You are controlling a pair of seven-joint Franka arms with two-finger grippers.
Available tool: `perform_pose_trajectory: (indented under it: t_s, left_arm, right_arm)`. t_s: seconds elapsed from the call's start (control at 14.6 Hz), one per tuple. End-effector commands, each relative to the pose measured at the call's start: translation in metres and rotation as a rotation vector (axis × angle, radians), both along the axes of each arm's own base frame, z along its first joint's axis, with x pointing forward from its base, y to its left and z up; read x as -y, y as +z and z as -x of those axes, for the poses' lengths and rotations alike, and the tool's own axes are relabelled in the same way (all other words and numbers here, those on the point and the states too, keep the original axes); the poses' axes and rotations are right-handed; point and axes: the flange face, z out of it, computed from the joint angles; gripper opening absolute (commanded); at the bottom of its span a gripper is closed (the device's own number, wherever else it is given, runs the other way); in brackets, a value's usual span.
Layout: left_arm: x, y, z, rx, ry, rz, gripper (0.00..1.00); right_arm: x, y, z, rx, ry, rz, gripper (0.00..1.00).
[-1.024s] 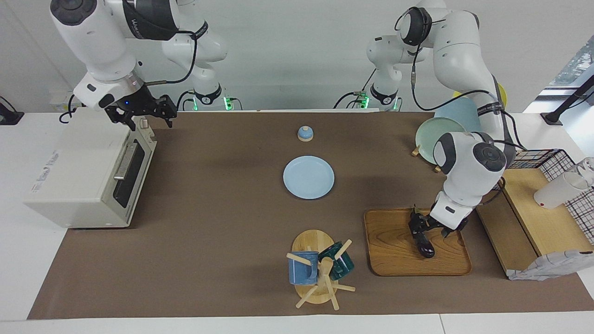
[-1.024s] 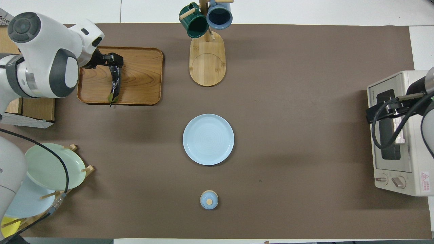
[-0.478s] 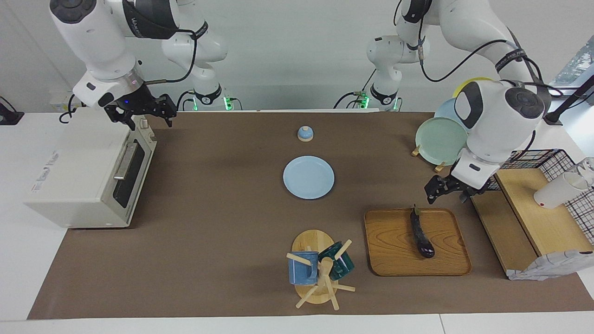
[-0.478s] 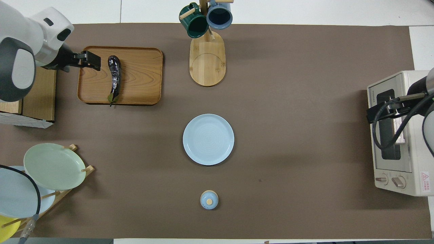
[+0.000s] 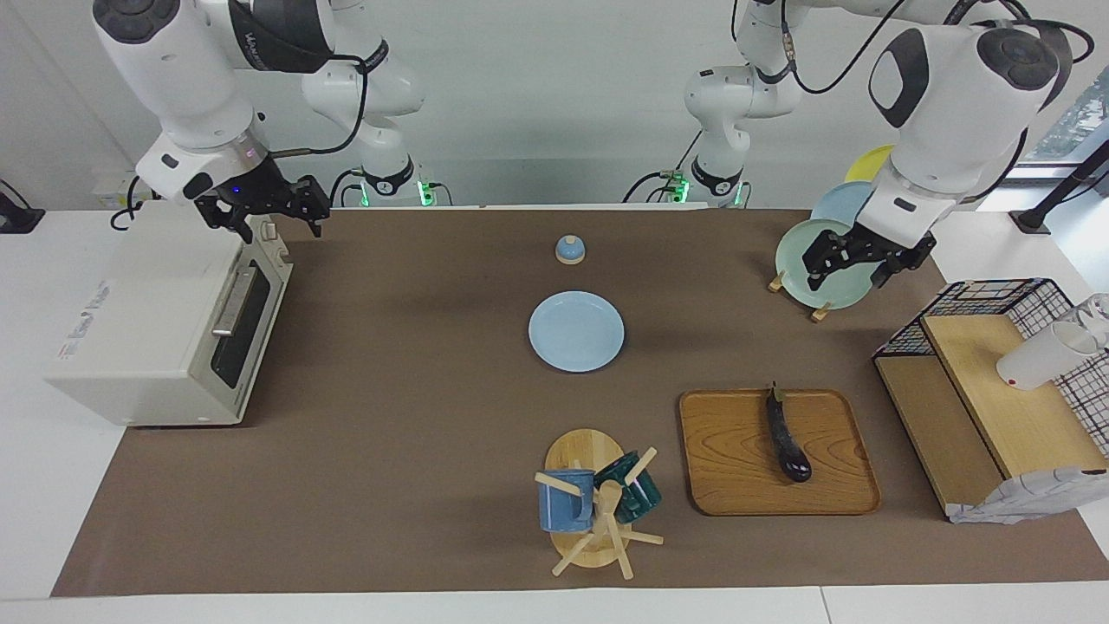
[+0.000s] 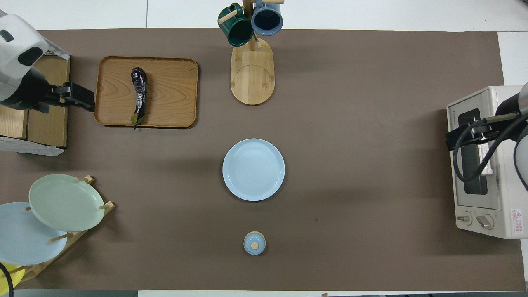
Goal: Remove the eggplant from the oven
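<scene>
The eggplant (image 5: 787, 438) (image 6: 139, 95) lies on the wooden tray (image 5: 728, 485) (image 6: 169, 93), with its thin stem end pointing toward the robots. Nothing touches it. The tray sits toward the left arm's end of the table.

The oven (image 5: 147, 334) (image 6: 482, 194) stands at the right arm's end of the table with its dark glass door shut, so its inside is hard to see. In the overhead view its outer edge is cut off, and cables cover part of its front.

The left gripper (image 5: 866, 260) (image 6: 78, 97) hangs in the air near the outer edge of the tray, with its fingers apart and holding nothing.

The right gripper (image 5: 270, 217) is over the top corner of the oven, with its fingers spread and holding nothing. The overhead view shows it partly hidden behind its cables
</scene>
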Motion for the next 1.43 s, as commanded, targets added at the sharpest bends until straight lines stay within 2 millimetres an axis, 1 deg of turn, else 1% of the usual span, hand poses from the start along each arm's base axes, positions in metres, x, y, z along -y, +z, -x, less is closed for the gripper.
perform_pose_trajectory:
  t_s: [0.0,0.14,0.27,0.41,0.61,0.89,1.02,1.09,1.37]
  left_arm:
    - [0.001,0.004,0.027,-0.052,0.006,-0.024,1.0]
    - [0.002,0.001,0.037,-0.067,0.029,-0.031,1.0]
    - [0.003,-0.006,0.043,-0.078,0.033,-0.035,1.0]
    - [0.004,-0.009,0.047,-0.081,0.032,-0.036,1.0]
    - [0.006,-0.006,0.048,-0.077,0.031,-0.021,1.0]
    - [0.005,0.007,0.058,-0.066,0.03,-0.023,1.0]
    - [0.007,0.008,0.058,-0.064,0.033,-0.01,1.0]
    - [0.01,0.008,0.059,-0.071,0.045,0.032,1.0]
    - [0.01,0.012,0.065,-0.125,0.06,0.031,1.0]
  right_arm:
    - [0.0,0.003,0.004,0.003,-0.014,-0.016,1.0]
    - [0.0,0.002,0.004,0.001,-0.014,-0.016,1.0]
    - [0.0,0.003,0.004,0.001,-0.014,-0.016,1.0]
    - [0.0,0.003,0.004,0.003,-0.014,-0.016,1.0]
    - [0.0,0.003,0.004,0.001,-0.014,-0.016,1.0]
    - [0.001,0.002,0.005,0.0,-0.014,-0.016,1.0]
    - [-0.001,0.001,0.005,-0.009,-0.011,-0.016,1.0]
    - [0.001,0.001,0.005,-0.008,-0.014,-0.016,1.0]
    - [0.005,0.001,0.005,-0.004,-0.025,-0.016,1.0]
